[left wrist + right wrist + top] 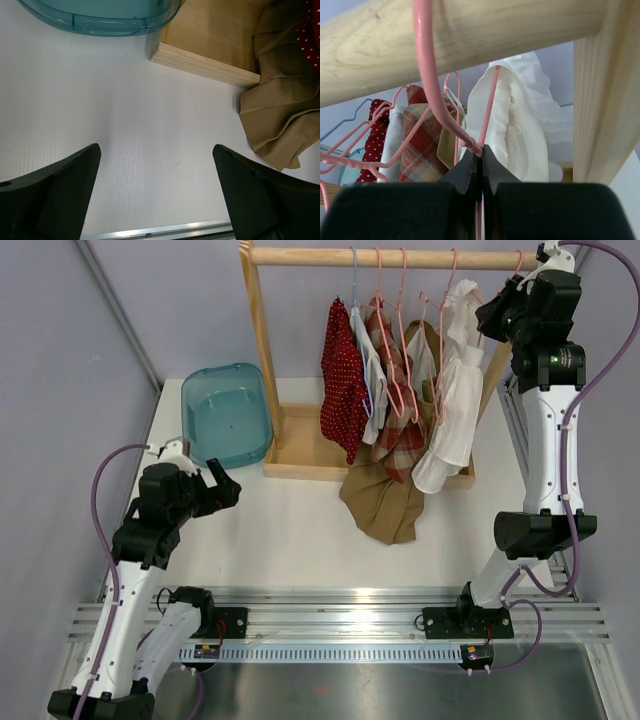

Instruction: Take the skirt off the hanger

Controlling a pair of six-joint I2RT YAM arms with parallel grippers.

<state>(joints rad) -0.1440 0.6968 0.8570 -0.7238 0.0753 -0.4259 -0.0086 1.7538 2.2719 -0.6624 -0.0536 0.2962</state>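
Observation:
A wooden rail (400,257) carries several hangers with garments: a red dotted one (342,390), a plaid one (395,430), a white one (455,410) and a tan skirt-like one (385,502). The tan one droops off the rack base onto the table and also shows in the left wrist view (280,115). My right gripper (481,150) is up at the rail's right end (520,285), shut on the neck of a pink wire hanger (432,85) hooked over the rail. The white garment (520,125) hangs just to the left of it. My left gripper (155,147) is open and empty over the table (222,488).
A teal plastic bin (227,413) stands at the back left, next to the rack's wooden base (300,445); both show in the left wrist view, the bin (100,15) and the base (210,45). The rack's right post (605,100) is close beside my right gripper.

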